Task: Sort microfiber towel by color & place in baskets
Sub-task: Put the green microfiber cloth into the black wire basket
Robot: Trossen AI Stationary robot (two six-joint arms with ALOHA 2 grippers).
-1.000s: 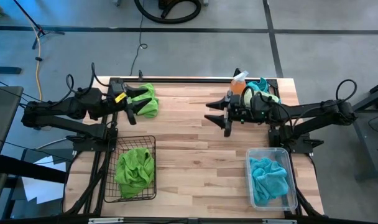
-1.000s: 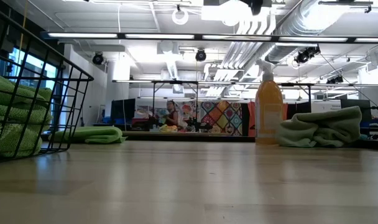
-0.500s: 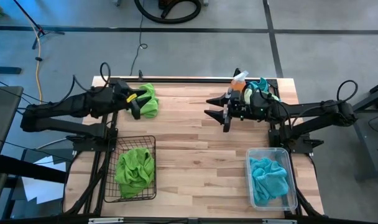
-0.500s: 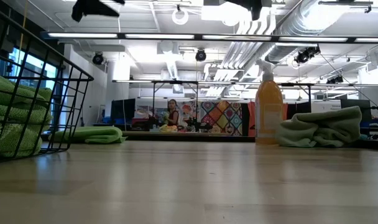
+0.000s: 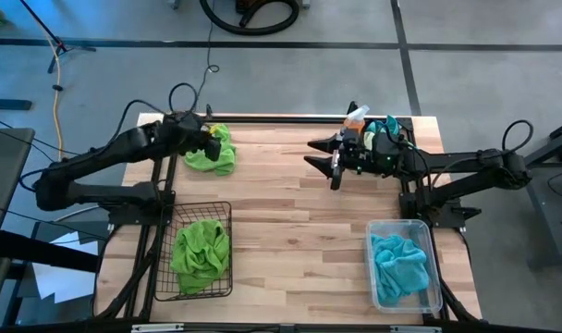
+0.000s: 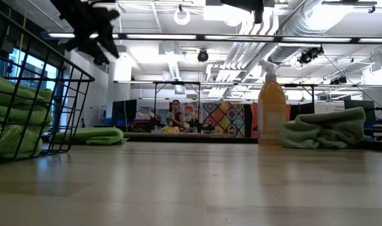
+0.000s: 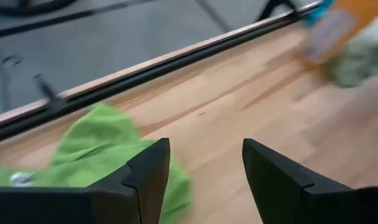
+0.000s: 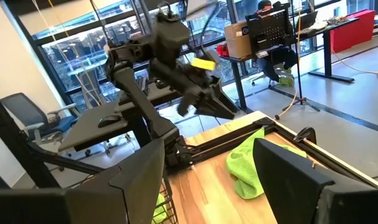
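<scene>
A loose lime green towel (image 5: 218,153) lies bunched at the table's far left; it also shows in the low view (image 6: 90,135) and the left wrist view (image 7: 99,146). My left gripper (image 5: 207,139) (image 7: 204,168) hovers open above it, tipped downward. My right gripper (image 5: 320,155) (image 8: 204,177) is open in the air near the far right, beside the orange spray bottle (image 5: 355,120). A turquoise towel (image 5: 393,127) lies crumpled behind the bottle. The black wire basket (image 5: 231,240) holds a green towel (image 5: 200,252). The clear plastic basket (image 5: 370,268) holds a turquoise towel (image 5: 398,264).
The spray bottle (image 6: 271,110) stands upright at the far right, next to the crumpled towel (image 6: 326,129). The wire basket (image 6: 53,81) sits at the near left and the clear one at the near right. Bare wood lies between them. A black rail runs along the far edge (image 7: 176,53).
My left arm has risen at the elbow and swung its gripper over the loose green towel, tipping the fingers down; in the low view the gripper drops into the picture from above. My right gripper has drifted a little toward the table's far edge. The towels have stayed where they were.
</scene>
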